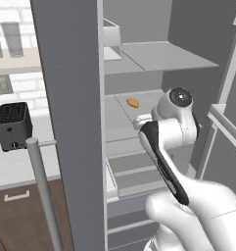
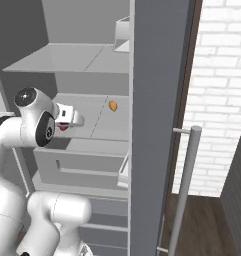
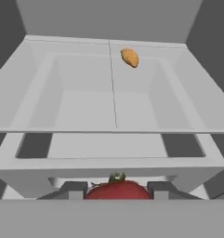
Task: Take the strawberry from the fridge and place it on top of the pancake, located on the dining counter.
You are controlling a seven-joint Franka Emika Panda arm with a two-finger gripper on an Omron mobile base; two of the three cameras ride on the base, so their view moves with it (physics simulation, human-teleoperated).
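In the hand view, the dark-red strawberry (image 3: pixel 119 189) sits between my two fingertips, with the gripper (image 3: pixel 117 191) shut on it. From the right base view, a bit of the red strawberry (image 2: pixel 63 128) shows under the hand (image 2: pixel 67 119), just in front of the fridge's middle shelf (image 2: pixel 87 107). The grey fridge (image 1: pixel 70 122) stands open and my arm reaches into it. The pancake and the dining counter are out of view.
An orange-tan oval food item (image 3: pixel 129 57) lies at the back of the shelf (image 1: pixel 132 102). A pale box (image 1: pixel 111 34) is on the inside of an open fridge door. The open fridge doors with bar handles (image 1: pixel 41 186) (image 2: pixel 184 185) flank the arm. A black appliance (image 1: pixel 12 125) sits on the counter to the left.
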